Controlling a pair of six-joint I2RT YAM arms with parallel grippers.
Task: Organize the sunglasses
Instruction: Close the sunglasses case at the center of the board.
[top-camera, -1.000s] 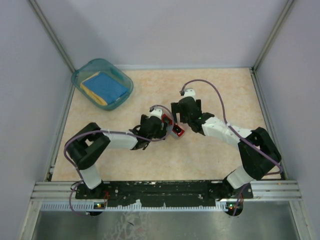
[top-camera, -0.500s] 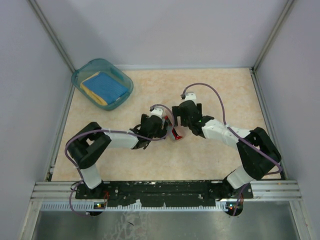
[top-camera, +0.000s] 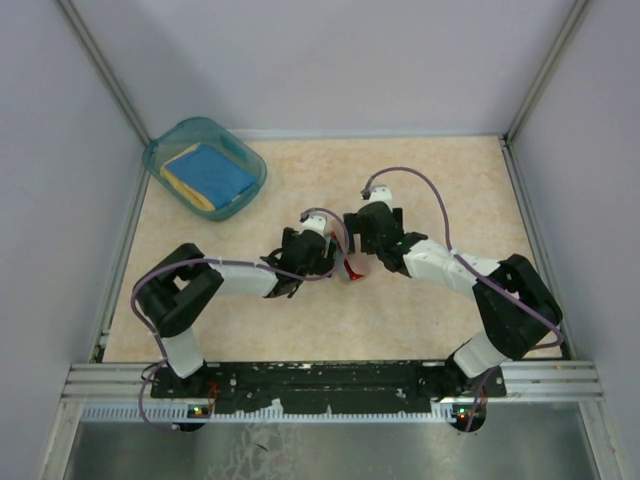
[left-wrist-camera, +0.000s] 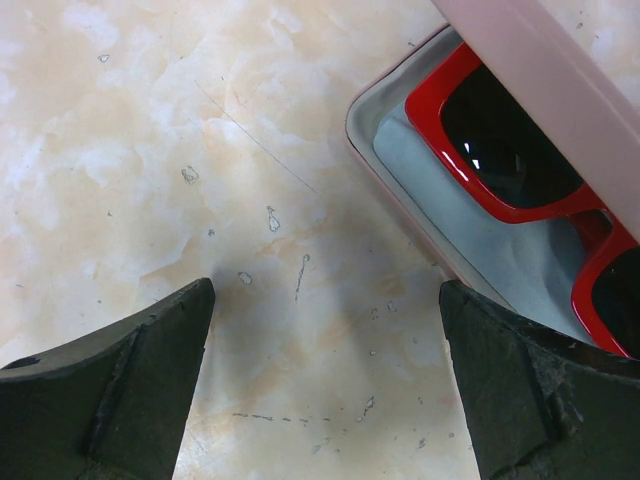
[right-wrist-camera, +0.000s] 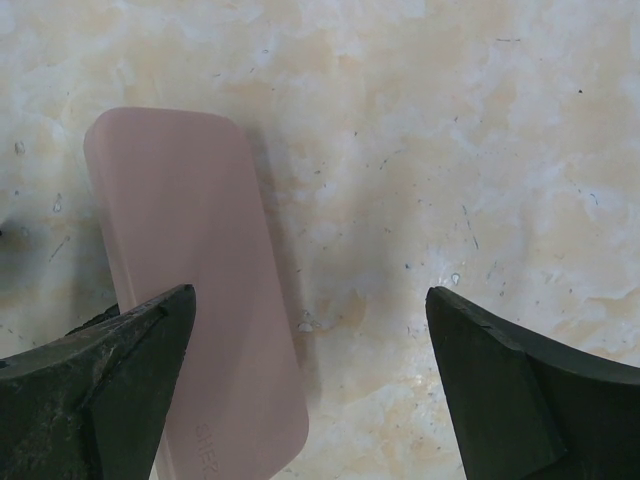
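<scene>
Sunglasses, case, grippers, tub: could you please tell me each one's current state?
pink case: ajar, lid not fully shut
sunglasses: lying in the pink case, partly under its lid
left gripper: open, holding nothing
right gripper: open, holding nothing, over the pink case
teal tub: holds a folded blue cloth

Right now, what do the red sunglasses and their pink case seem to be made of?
Sunglasses: probably glossy plastic; the red frame is evenly coloured and shiny, and the dark lenses catch small glints. Pink case: smooth matte shell, perhaps plastic or faux leather; the look leaves it open. Its lining: pale grey, soft-looking fabric.
</scene>
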